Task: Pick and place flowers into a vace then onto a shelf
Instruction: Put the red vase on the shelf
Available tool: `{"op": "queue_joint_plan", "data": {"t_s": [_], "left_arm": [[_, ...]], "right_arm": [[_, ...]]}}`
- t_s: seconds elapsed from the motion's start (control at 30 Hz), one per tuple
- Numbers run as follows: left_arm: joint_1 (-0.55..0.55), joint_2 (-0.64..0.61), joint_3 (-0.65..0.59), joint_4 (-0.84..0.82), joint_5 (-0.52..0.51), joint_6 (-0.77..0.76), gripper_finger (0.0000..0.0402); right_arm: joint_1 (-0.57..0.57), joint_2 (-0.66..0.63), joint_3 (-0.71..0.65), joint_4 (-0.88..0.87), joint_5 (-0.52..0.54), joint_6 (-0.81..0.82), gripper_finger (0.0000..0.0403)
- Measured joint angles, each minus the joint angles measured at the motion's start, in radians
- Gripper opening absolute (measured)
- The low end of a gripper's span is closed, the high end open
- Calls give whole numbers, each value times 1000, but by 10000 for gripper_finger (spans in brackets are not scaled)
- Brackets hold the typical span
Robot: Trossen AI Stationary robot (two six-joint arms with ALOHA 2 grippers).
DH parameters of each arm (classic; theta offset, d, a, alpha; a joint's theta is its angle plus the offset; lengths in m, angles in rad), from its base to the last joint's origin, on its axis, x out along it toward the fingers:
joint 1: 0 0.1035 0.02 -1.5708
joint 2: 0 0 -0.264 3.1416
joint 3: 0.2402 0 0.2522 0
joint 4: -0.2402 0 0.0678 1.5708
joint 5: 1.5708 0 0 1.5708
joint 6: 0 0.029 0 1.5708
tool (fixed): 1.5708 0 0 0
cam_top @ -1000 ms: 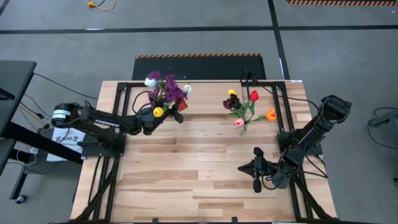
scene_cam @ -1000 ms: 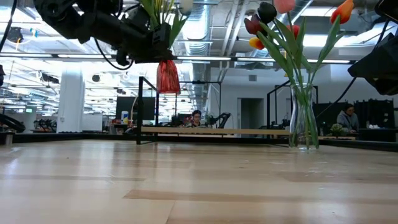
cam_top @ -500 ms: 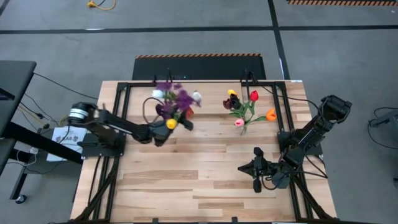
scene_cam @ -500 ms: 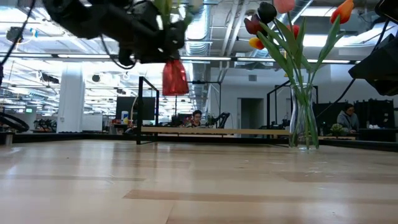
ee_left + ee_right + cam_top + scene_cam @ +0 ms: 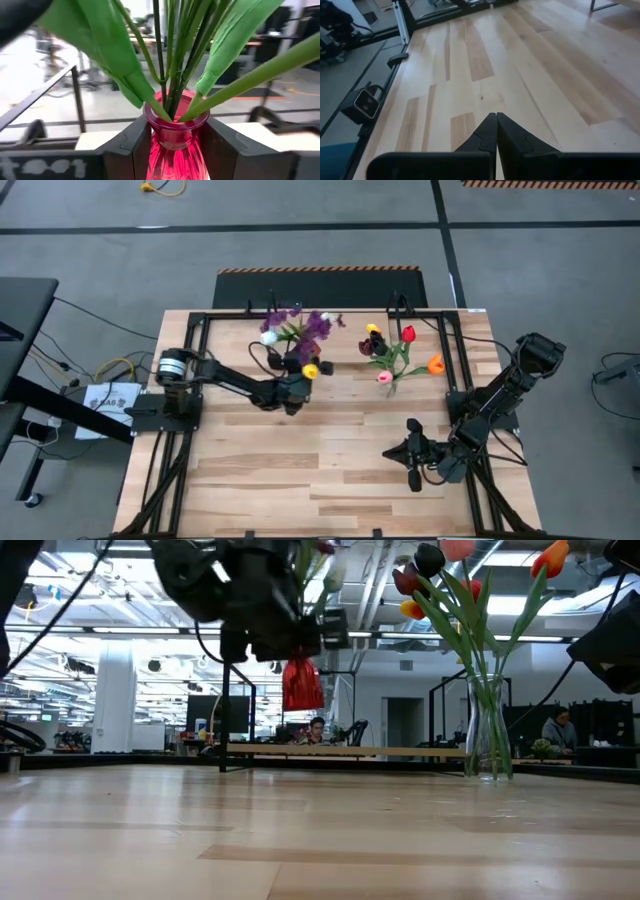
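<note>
My left gripper (image 5: 295, 383) is shut on a red glass vase (image 5: 302, 686) over the table's far middle. The vase holds flowers (image 5: 303, 332): purple blossoms, a white tulip and a yellow one, on green leafy stems (image 5: 172, 75). To its right a clear glass vase (image 5: 487, 735) with red, orange, pink, yellow and dark tulips (image 5: 392, 350) stands on its base. The shelf (image 5: 340, 751), a light board on black legs, shows behind them in the low view. My right gripper (image 5: 400, 450) rests shut near the table's right side, holding nothing. My left gripper pinches the red vase's neck (image 5: 175, 136), just under the rim, between its two fingers (image 5: 134, 146). The fingers come in level from the table's left side. The vase hangs upright, lifted clear of the table, with the stems rising from its mouth.
Black metal frame bars (image 5: 195, 340) run along the table's left, right and far sides. Bare plank tabletop (image 5: 320, 460) lies in the near middle. People sit at desks (image 5: 316, 728) in the room beyond.
My left gripper has carried the red vase toward the table's right, nearer the clear vase, and has sunk a little. The vase has stayed upright and clear of the table. The wrist has swung round as the arm reached out.
</note>
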Motion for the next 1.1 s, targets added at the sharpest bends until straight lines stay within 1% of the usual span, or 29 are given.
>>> {"op": "queue_joint_plan", "data": {"t_s": [0.13,0.23,0.37,0.53,0.73,0.87,1.0,1.1], "left_arm": [[21,72,79,0,-82,68,131],[39,92,108,-2,-120,92,131],[69,92,115,0,-131,85,131],[103,92,115,-7,-94,43,131],[124,92,115,-27,-93,8,130],[132,92,115,-99,-69,-72,130],[148,92,115,-211,-20,-163,130],[167,92,115,-314,8,-275,130]], "right_arm": [[1,0,0,1,-34,0,0],[3,0,0,-1,-65,-1,0],[5,0,0,-4,-101,-7,0],[13,0,0,-4,-122,-8,0],[23,0,0,-5,-123,-10,0],[23,0,0,-6,-123,-10,0],[22,0,0,-7,-123,-11,0],[22,0,0,-8,-123,-11,0]]}}
